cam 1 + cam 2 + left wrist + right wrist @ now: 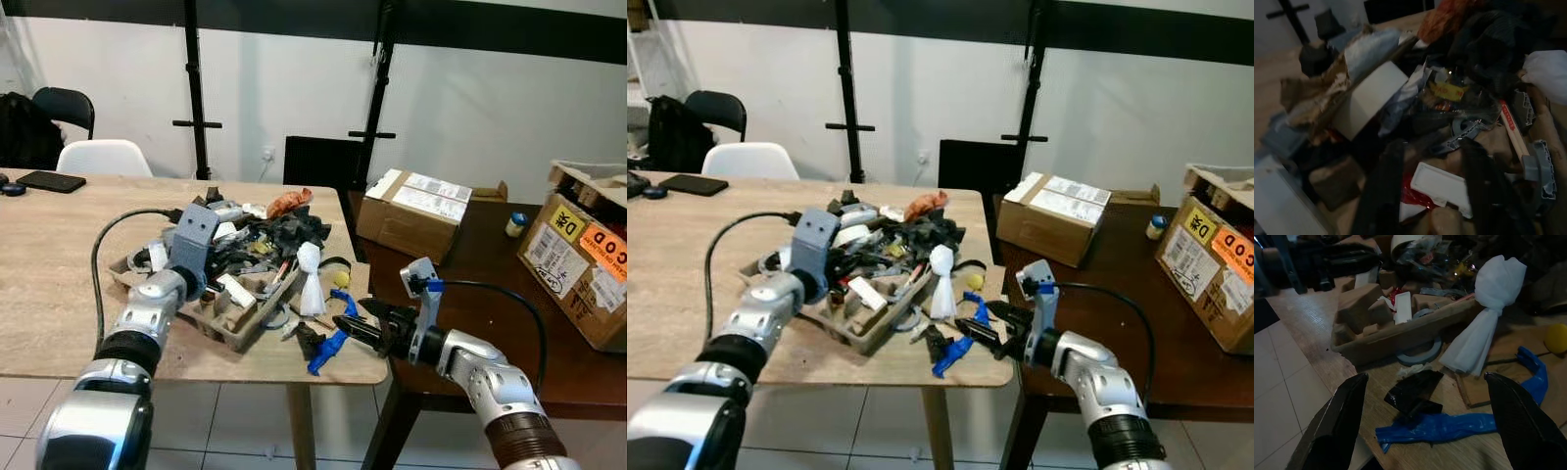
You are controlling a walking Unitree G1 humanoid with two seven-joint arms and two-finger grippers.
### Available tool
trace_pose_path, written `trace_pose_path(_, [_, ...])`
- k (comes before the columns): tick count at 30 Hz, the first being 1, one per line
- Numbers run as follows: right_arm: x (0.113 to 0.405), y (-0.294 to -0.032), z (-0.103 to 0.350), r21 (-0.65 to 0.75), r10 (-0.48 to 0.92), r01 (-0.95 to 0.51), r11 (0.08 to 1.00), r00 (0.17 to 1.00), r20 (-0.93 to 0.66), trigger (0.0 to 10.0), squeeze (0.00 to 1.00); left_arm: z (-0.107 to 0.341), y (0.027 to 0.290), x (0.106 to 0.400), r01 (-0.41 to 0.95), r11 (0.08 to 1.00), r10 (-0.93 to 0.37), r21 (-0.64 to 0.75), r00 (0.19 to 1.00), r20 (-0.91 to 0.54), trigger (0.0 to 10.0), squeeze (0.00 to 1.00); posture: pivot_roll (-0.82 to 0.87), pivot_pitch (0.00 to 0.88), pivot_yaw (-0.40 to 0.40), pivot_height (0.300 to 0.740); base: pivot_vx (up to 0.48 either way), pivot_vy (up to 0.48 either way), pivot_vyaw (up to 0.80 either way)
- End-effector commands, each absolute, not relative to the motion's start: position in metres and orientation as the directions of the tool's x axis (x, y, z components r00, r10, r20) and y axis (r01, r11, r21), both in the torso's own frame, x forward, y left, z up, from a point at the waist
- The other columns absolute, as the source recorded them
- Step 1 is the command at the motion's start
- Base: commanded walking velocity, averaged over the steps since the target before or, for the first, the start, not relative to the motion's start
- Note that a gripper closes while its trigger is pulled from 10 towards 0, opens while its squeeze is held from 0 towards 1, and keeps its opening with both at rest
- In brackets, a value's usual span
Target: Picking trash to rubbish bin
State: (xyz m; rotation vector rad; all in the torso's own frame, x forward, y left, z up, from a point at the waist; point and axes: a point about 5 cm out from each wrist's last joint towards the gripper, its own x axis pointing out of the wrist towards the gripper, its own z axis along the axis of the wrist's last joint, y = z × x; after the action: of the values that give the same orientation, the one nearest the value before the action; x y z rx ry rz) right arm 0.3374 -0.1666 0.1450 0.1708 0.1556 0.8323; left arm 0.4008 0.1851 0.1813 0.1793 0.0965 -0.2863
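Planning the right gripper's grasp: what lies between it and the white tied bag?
In the right wrist view, blue plastic and a black scrap lie before the white bag.

Left tool (1425, 196) dark and blurred over the trash pile (1449, 98), labelled carton (583, 269) cut by the edge, worktop (59, 294) running off frame

Light wooden bench (59, 294) is carrying a trash heap: cardboard tray (240, 328), knotted white bag (311, 279), blue plastic strip (328, 351), black scrap (1413, 390), yellow ball (341, 279). Phone (51, 181) is lying at the far left.
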Motion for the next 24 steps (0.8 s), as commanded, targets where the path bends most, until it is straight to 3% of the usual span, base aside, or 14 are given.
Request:
trace_pose_path(1, [0.338, -0.167, 0.147, 0.215, 0.745, -0.719, 0.661, 0.663, -0.073, 10.0, 0.00, 0.178, 0.183, 0.402, 0.273, 0.954, -0.255, 0.120, 0.956, -0.146, 10.0, 1.00, 0.04, 0.017, -0.056, 0.740, 0.000, 0.000, 0.00])
trace_pose_path(4, [0.338, -0.167, 0.146, 0.216, 0.746, -0.720, 0.659, 0.662, -0.072, 10.0, 0.00, 0.172, 0.183, 0.402, 0.236, 0.972, -0.231, 0.015, 0.959, -0.164, 10.0, 1.00, 0.04, 0.015, -0.054, 0.740, 0.000, 0.000, 0.00])
trace_pose_path(6, [0.337, -0.167, 0.145, 0.220, 0.746, -0.719, 0.660, 0.663, -0.071, 10.0, 0.00, 0.163, 0.184, 0.401, 0.194, 0.973, -0.214, -0.124, 0.960, -0.180, 10.0, 1.00, 0.03, 0.016, -0.049, 0.740, 0.000, 0.000, 0.00])
trace_pose_path(20, [0.335, -0.165, 0.150, 0.230, 0.747, -0.720, 0.655, 0.663, -0.053, 10.0, 0.00, 0.160, 0.192, 0.401, 0.108, 0.971, -0.157, -0.212, 0.961, -0.228, 10.0, 1.00, 0.03, 0.061, -0.042, 0.740, 0.000, 0.000, 0.00])
trace_pose_path(21, [0.335, -0.164, 0.152, 0.231, 0.750, -0.724, 0.650, 0.660, -0.046, 10.0, 0.00, 0.161, 0.193, 0.402, 0.103, 0.973, -0.151, -0.206, 0.960, -0.234, 10.0, 0.47, 0.03, 0.067, -0.040, 0.740, 0.000, 0.000, 0.00])
trace_pose_path(22, [0.335, -0.164, 0.152, 0.231, 0.750, -0.724, 0.650, 0.660, -0.046, 10.0, 0.00, 0.161, 0.193, 0.402, 0.103, 0.973, -0.151, -0.206, 0.960, -0.234, 10.0, 0.47, 0.03, 0.067, -0.040, 0.740, 0.000, 0.000, 0.00])
trace_pose_path(23, [0.332, -0.159, 0.156, 0.228, 0.767, -0.743, 0.629, 0.640, -0.032, 10.0, 0.00, 0.163, 0.197, 0.402, 0.096, 0.977, -0.141, -0.192, 0.961, -0.239, 10.0, 0.00, 0.02, 0.086, -0.033, 0.740, 0.000, 0.000, 0.00])
trace_pose_path(24, [0.332, -0.159, 0.156, 0.228, 0.767, -0.743, 0.629, 0.640, -0.032, 10.0, 0.00, 0.163, 0.197, 0.402, 0.096, 0.977, -0.141, -0.192, 0.961, -0.239, 10.0, 0.00, 0.02, 0.086, -0.033, 0.740, 0.000, 0.000, 0.00])
